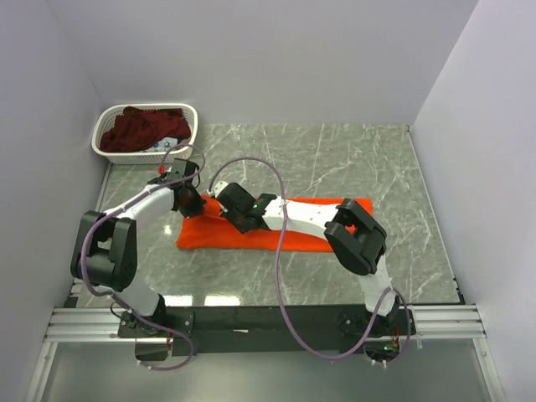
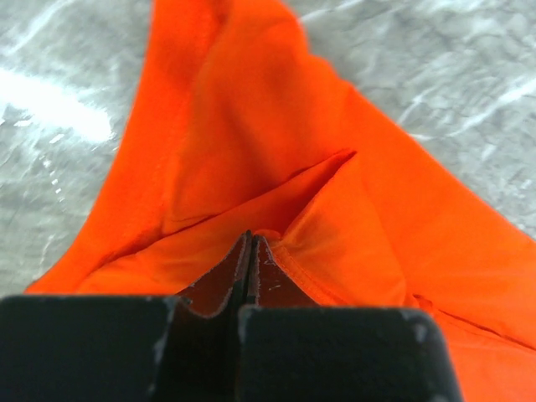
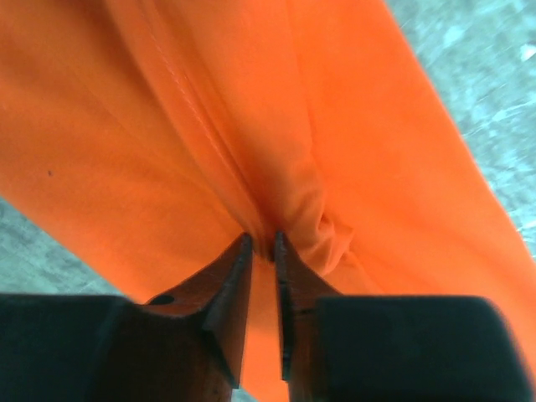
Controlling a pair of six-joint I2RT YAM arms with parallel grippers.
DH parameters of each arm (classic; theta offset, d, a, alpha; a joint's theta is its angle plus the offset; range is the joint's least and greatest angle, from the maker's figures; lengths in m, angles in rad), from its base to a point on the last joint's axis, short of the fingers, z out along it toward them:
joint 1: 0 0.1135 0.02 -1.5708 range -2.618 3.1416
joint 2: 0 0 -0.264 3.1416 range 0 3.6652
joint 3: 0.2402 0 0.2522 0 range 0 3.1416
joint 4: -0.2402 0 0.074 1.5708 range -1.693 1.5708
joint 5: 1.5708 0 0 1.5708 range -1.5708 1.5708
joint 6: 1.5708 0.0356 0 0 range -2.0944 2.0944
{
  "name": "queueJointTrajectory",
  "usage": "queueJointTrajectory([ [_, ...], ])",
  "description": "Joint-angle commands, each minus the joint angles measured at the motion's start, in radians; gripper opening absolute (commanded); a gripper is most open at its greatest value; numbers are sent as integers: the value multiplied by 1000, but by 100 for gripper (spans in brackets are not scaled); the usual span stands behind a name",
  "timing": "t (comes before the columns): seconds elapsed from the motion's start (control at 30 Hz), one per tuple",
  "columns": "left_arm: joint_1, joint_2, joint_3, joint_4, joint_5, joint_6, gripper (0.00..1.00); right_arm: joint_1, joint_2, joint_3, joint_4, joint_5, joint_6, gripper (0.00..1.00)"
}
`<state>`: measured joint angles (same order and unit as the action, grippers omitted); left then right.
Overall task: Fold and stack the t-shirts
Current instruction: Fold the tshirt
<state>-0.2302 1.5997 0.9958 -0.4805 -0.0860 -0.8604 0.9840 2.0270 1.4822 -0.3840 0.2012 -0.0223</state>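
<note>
Grey marble table (image 1: 335, 159), pale walls on three sides. I see orange shirt (image 1: 209, 234) folded long mid-table. Left hand (image 2: 251, 239) clenched on its cloth; right hand (image 3: 261, 239) slightly parted at fold. Maroon shirt (image 1: 138, 130) in basket (image 1: 105, 126), far left.

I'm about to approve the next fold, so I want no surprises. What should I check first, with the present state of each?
1. Left gripper pinching the orange t-shirt: ok, jaws shut on cloth.
2. Right gripper holding it: cannot tell, jaws slightly apart around a cloth ridge.
3. It lies wholly on the table: ok.
4. It is folded compact: not ok, a long strip.
5. The maroon t-shirt is ready to stack: not ok, bunched in the basket.
</note>
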Motion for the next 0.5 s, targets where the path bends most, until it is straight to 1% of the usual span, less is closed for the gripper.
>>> queueJointTrajectory([
  [0.0,6,-63,-34,43,-46,-48,1,4,-7,-14,-15,-25,21,25],
  [0.1,6,-72,-37,46,-38,-49,6,4,-31,-14,-30,-51,53,31],
  [0.13,6,-76,-37,45,-38,-49,10,5,-40,-14,-35,-57,56,32],
  [0.2,6,-102,-39,37,-43,-48,14,4,-77,-11,-47,-80,70,35],
  [0.23,5,-113,-43,33,-46,-49,21,2,-91,-14,-47,-83,76,35],
  [0.3,5,-156,-46,11,-64,-54,29,1,-131,-20,-43,-88,103,35],
  [0.33,6,-171,-46,5,-72,-55,37,-11,-142,-20,-41,-100,117,35],
  [0.4,5,-217,-49,-3,-89,-58,43,-27,-168,-28,-26,-134,163,35],
  [0.47,2,-240,-51,5,-98,-55,45,-59,-192,-43,14,-198,199,34],
])
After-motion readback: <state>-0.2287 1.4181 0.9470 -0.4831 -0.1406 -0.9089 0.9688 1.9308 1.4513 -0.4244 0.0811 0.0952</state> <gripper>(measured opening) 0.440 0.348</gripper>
